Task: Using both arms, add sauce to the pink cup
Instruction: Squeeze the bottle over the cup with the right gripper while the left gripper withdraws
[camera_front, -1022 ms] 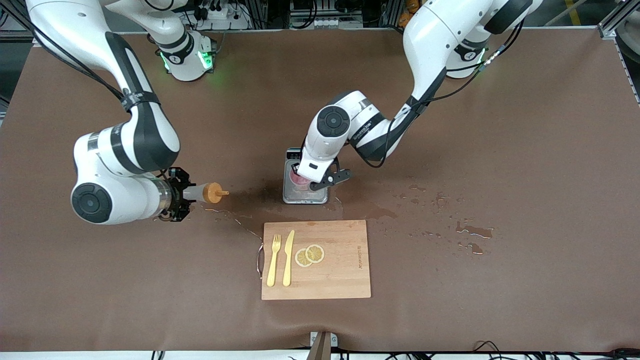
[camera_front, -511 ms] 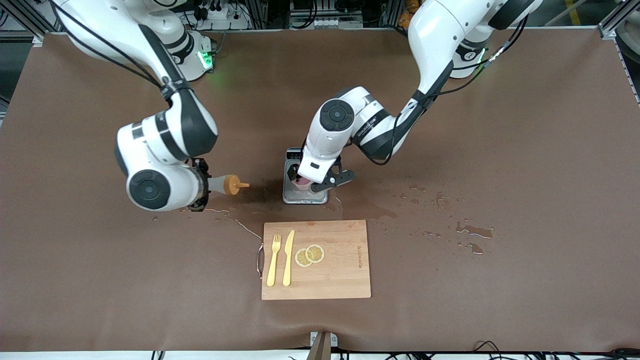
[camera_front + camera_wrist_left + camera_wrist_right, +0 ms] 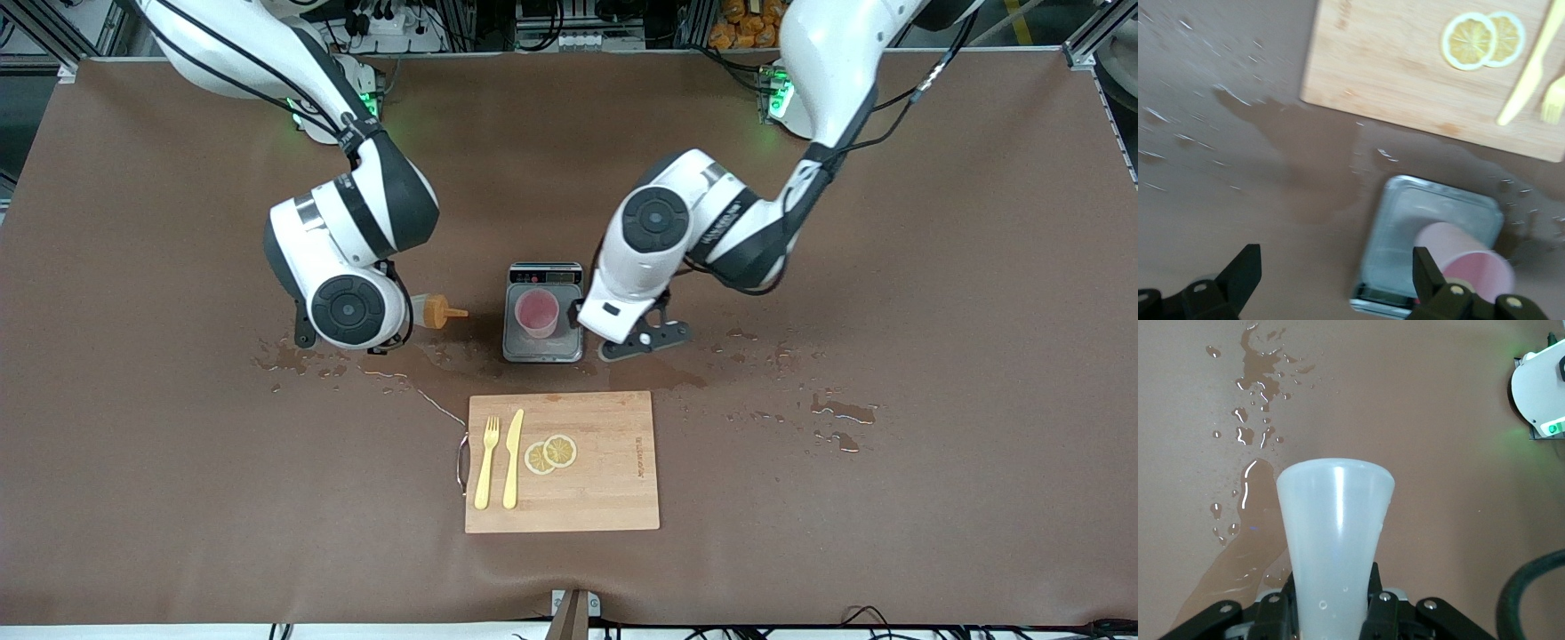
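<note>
Right claw [image 3: 1331, 613] grips the sauce [image 3: 433, 312] sideways; left claw [image 3: 1338, 280] gapes wide beside the pink cup [image 3: 537, 311].

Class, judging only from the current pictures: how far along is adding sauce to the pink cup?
Done: the pink cup stands on the grey scale, and the open left gripper is beside it, holding nothing. In hand: the right gripper grips the sauce bottle, lying level, nozzle toward the cup. Left: bring the nozzle over the rim and squeeze.
</note>
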Controlling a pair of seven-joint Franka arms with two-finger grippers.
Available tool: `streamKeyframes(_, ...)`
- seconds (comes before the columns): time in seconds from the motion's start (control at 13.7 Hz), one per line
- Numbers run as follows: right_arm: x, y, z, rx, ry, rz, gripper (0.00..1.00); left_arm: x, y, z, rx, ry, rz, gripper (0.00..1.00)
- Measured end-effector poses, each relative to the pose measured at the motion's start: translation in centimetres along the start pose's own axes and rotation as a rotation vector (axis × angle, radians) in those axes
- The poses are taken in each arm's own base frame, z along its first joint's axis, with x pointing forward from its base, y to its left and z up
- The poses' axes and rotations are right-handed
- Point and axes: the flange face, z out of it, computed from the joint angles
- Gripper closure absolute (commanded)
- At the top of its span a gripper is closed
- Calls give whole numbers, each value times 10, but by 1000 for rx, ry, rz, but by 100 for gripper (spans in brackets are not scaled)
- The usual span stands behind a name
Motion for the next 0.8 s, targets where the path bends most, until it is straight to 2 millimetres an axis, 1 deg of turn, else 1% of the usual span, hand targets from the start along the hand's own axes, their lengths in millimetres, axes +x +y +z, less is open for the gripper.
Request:
streamKeyframes(0.22, -14, 13, 11, -36, 60, 0, 61, 36, -51, -33, 35, -12, 80, 0)
streamKeyframes(0.44, -33, 26, 21, -46, 128, 2, 61, 70, -106, -57, 55, -30, 137, 0)
streamKeyframes(0.51, -36, 29, 22, -52, 146, 3, 64, 81, -127, -66, 52, -38, 160, 0)
streamKeyframes(0.66, -33, 31, 25, -73, 176, 10, 65, 101, -171, -82, 25, -51, 182, 0)
streamKeyframes(0.73, -32, 30, 28, -82, 198, 14, 65, 108, -190, -87, 17, -53, 184, 0)
streamKeyframes(0.8, -32, 28, 30, -90, 218, 15, 65, 112, -205, -91, 15, -55, 182, 0)
